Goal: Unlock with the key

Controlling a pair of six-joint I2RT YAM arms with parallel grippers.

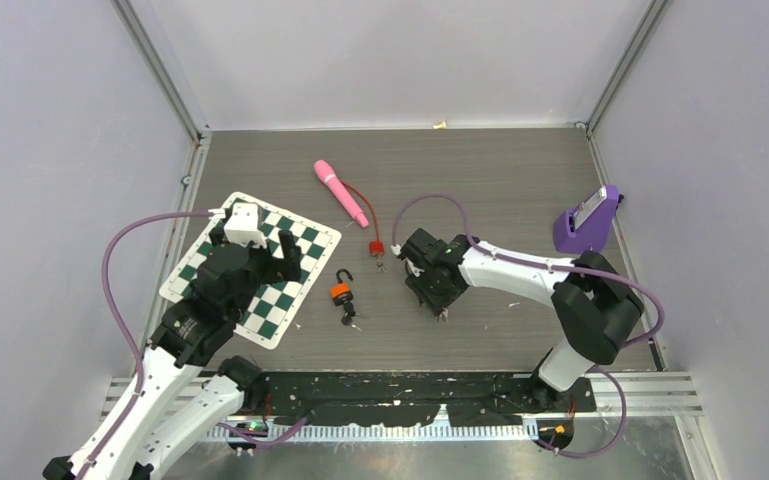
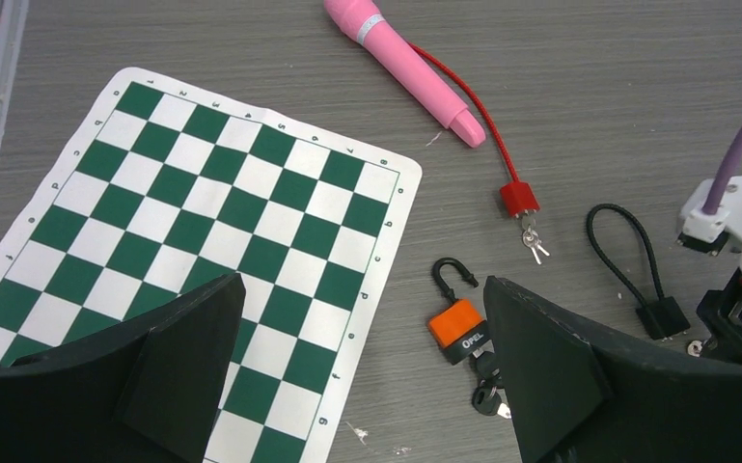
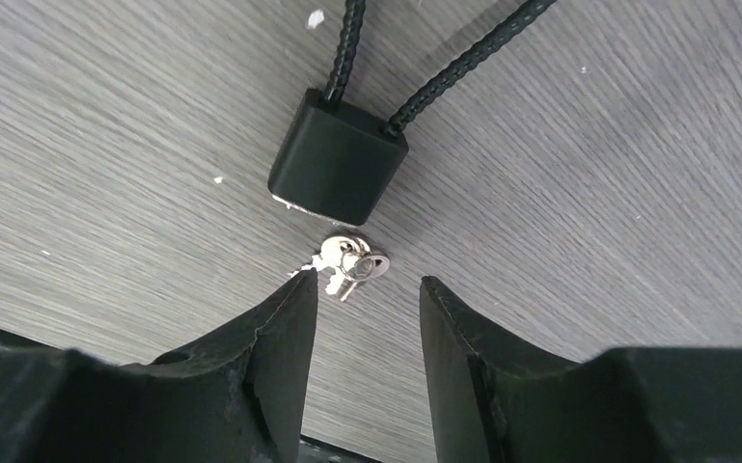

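A black cable lock [image 3: 338, 169] lies on the grey table with its small silver keys [image 3: 347, 265] right at its lower face. My right gripper [image 3: 368, 283] hangs just above them, jaws open, nothing between them; the left fingertip [image 3: 304, 289] is next to the keys. An orange padlock [image 2: 457, 328] lies with its shackle swung open and a black-headed key [image 2: 487, 391] at its base. My left gripper [image 2: 363, 285] is wide open above the chess mat's edge, the padlock beside its right finger. A red cable lock [image 2: 519, 200] with keys [image 2: 535, 243] lies farther back.
A green and white chess mat [image 1: 250, 268] covers the left of the table. A pink microphone lies on the red cable at the back. A purple object [image 1: 587, 220] stands by the right wall. Walls close in three sides.
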